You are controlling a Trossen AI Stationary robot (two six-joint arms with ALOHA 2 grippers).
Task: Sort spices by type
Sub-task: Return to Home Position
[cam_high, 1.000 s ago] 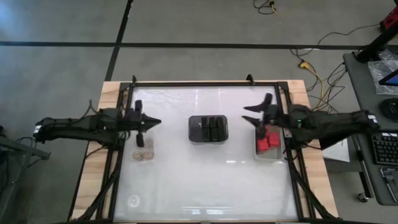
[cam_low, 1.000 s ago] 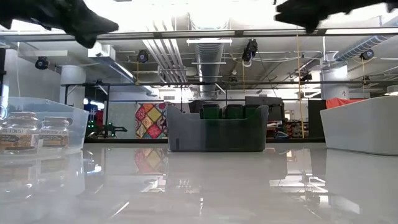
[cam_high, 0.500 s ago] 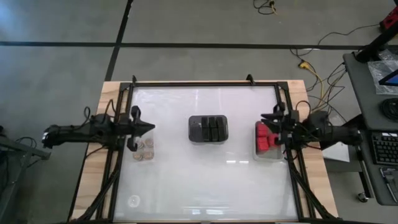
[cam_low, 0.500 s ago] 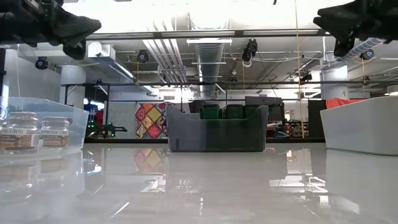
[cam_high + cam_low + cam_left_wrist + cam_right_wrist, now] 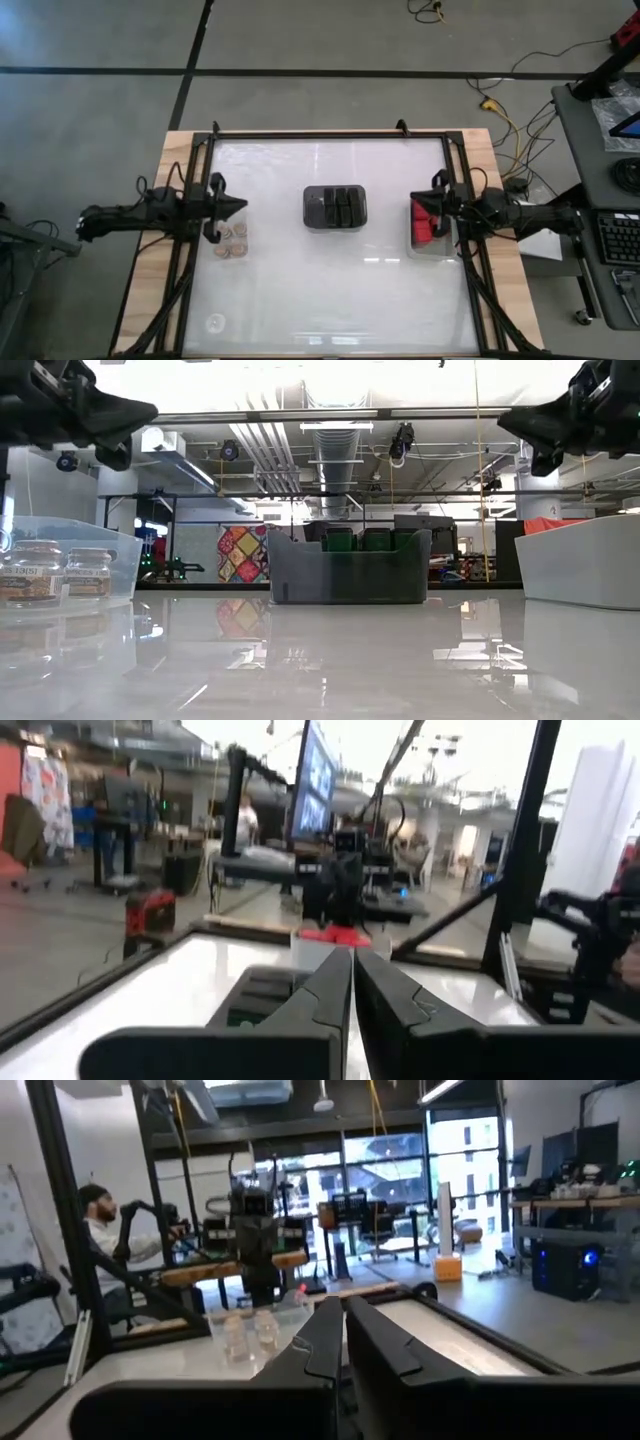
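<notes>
Four tan-topped clear jars (image 5: 232, 243) stand on their bases in a clear shallow tray at the table's left; two of them show in the low view (image 5: 30, 572). Dark grey-black blocks (image 5: 338, 206) sit in the dark tray at the centre. Red blocks (image 5: 424, 226) lie in a clear tray at the right. My left gripper (image 5: 240, 206) hovers shut just above and beside the jars, pointing right (image 5: 352, 956). My right gripper (image 5: 422, 200) hovers shut over the red blocks, pointing left (image 5: 340, 1306). Both hang well above the table (image 5: 135, 410) (image 5: 520, 426).
The dark tray (image 5: 350, 567) stands mid-table between the two grippers. The glossy white tabletop (image 5: 330, 290) lies open toward the near edge. A black frame (image 5: 330, 133) runs round the table. A person (image 5: 100, 1230) sits beyond the left side.
Both arms have drawn back toward their own sides, the left gripper toward the left edge and the right gripper toward the right edge, ending over the red blocks. The right gripper's fingers, spread a second ago, have shut. No spice has moved.
</notes>
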